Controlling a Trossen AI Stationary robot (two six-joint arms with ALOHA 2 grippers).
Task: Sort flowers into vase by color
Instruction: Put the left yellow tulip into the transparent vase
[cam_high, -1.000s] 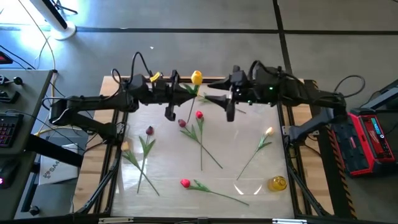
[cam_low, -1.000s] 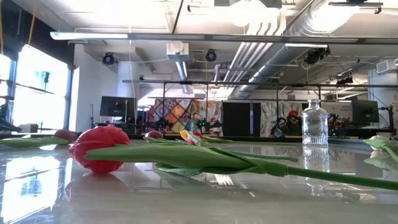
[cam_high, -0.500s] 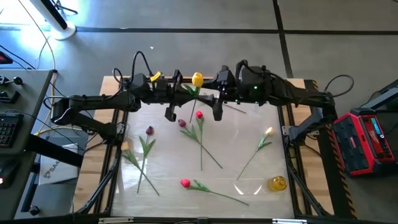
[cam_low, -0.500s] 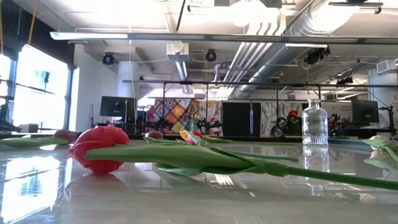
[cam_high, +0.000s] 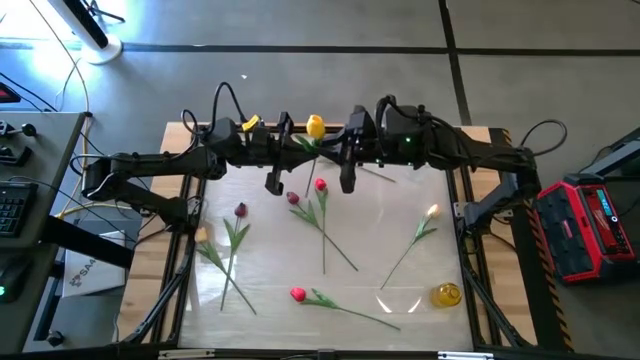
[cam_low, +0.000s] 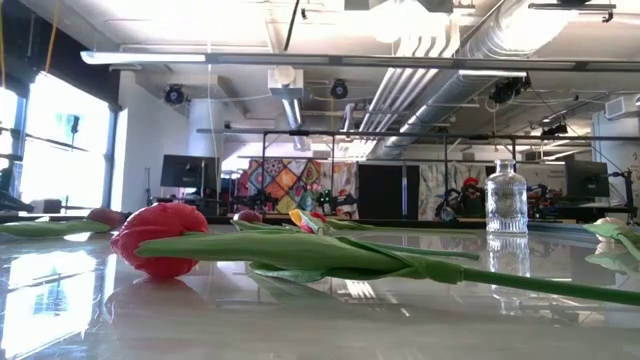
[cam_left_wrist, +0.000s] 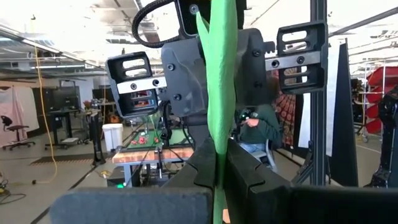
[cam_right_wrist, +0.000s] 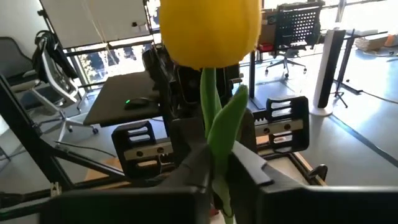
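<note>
glossy reflective table top (cam_low: 300, 320), clear glass bottle (cam_low: 506, 198), wooden table edges (cam_high: 176, 180).

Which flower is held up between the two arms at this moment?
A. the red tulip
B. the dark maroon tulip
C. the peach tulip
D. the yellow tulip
D: the yellow tulip hangs above the table between the left gripper and the right gripper, and in both wrist views its green stem sits between closed fingers; the other tulips lie on the table.
</note>
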